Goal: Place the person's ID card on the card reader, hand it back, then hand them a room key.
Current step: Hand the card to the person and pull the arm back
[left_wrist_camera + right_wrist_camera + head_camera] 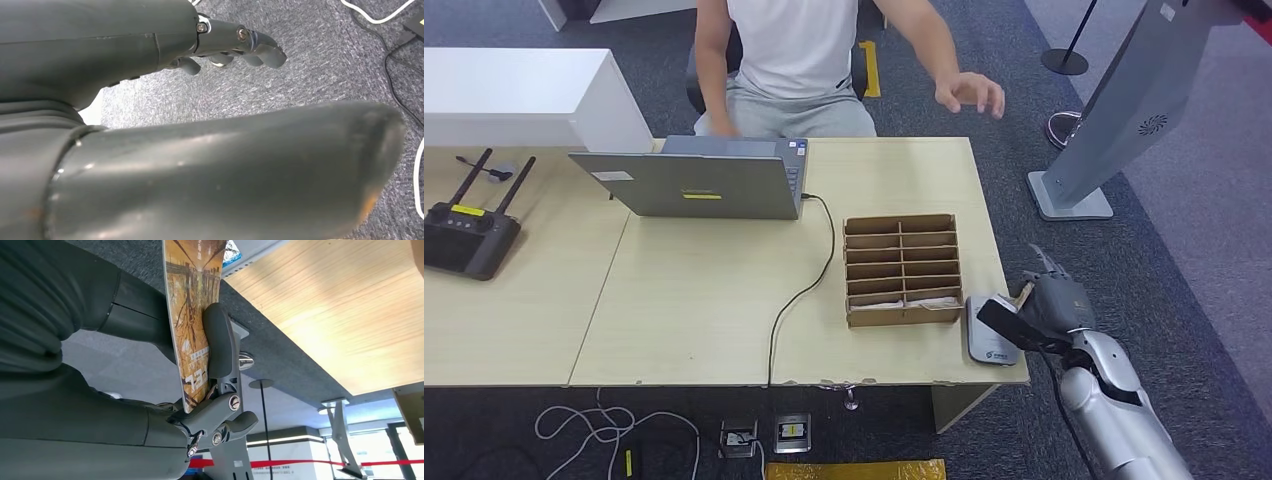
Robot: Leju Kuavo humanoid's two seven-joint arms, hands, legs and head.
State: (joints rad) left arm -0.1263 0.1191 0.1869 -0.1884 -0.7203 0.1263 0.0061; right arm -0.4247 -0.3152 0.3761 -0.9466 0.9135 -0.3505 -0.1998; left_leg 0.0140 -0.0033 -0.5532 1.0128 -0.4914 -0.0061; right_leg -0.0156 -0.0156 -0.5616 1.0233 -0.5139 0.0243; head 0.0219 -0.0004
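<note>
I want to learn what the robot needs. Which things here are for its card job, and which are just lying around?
For the job: card, pinched in the right hand; card reader; cardboard tray; person.

Lying about: laptop, its cable, remote controller, floor cables, grey stand.

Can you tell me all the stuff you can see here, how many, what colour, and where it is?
table: 1, light wood, middle of the head view
laptop: 1, grey, open at the table's far side
box with compartments: 1, brown cardboard, right part of table
card reader: 1, grey, near right corner
card: 1, orange-brown print, pinched in right hand
remote controller with antennas: 1, black, far left
cable: 1, black, from laptop to near edge
kiosk stand: 1, grey, on carpet at right
person: 1, white shirt, behind table
left hand: dark grey, over carpet
right hand: dark grey, beside reader
</note>
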